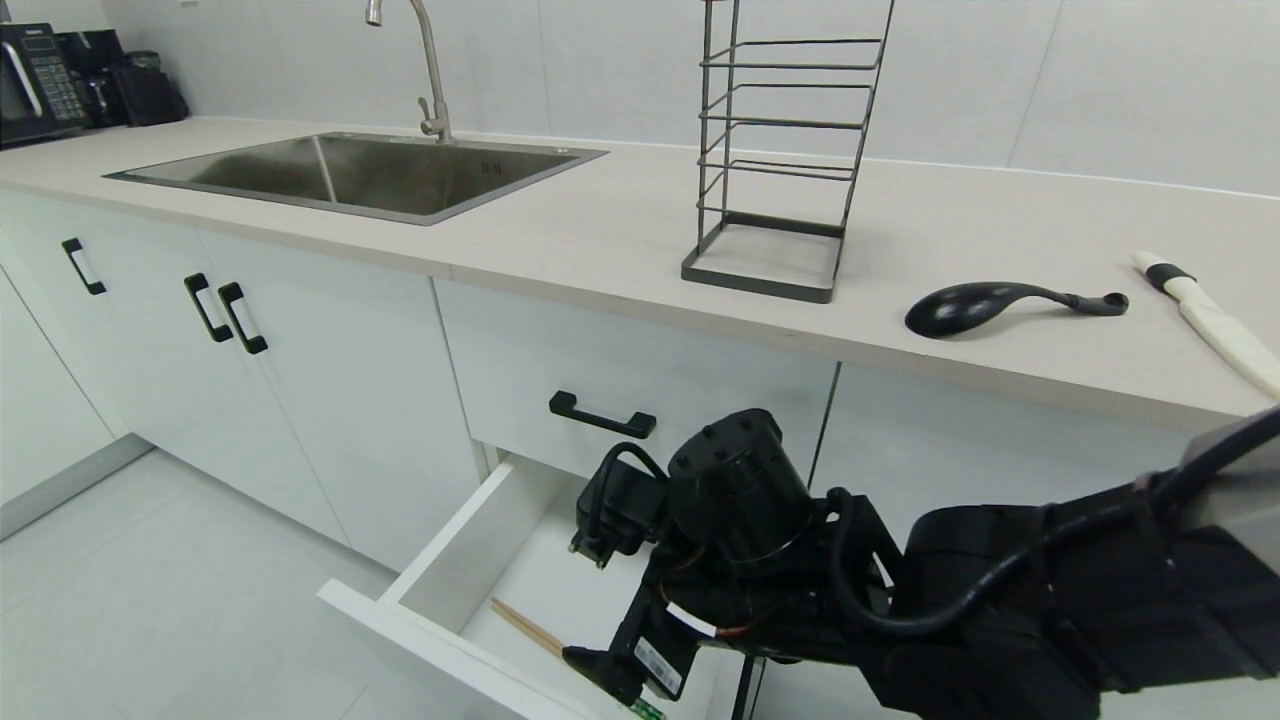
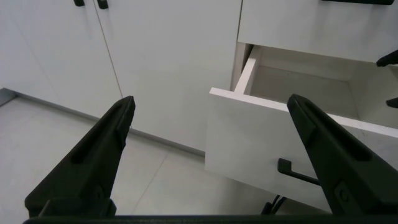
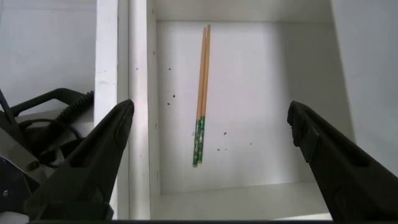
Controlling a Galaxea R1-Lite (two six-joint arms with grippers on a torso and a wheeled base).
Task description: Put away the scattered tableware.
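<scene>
Going across the counter [image 1: 600, 230]: a microwave [image 1: 35, 85] sits in the far left back corner, then comes the sink [image 1: 400, 180] with its faucet [image 1: 430, 70] behind it. Past that, a tall wire rack [image 1: 757, 284] stands upright about mid-counter with nothing in its slots. To its right a black spoon [image 1: 960, 308] lies near the front edge, bowl toward the rack. A white utensil [image 1: 1215, 320] with a black band lies out by the right end, close to the end of the spoon's handle. Can't tell for sure what that one is.

Under the counter, left of the drawer, are white cabinet doors [image 1: 300, 400]. The lower drawer [image 1: 450, 560] is pulled out, and a pair of chopsticks [image 1: 525, 625] is in it. In the right wrist view the chopsticks [image 3: 202, 93] lie flat on the drawer floor, side by side and touching, green at one end. They run along the front panel, near it but not against it.

The left gripper [image 2: 211, 102] sits low outside the drawer, fingers spread wide and holding nothing, facing the front panel and its handle [image 2: 292, 171]. The right arm [image 1: 1000, 590] comes in from the right and bends down over the drawer, hiding most of its inside in the head view. The right gripper [image 3: 208, 109] points down at a slant above the chopsticks, fingers wide apart and empty, not touching them.
</scene>
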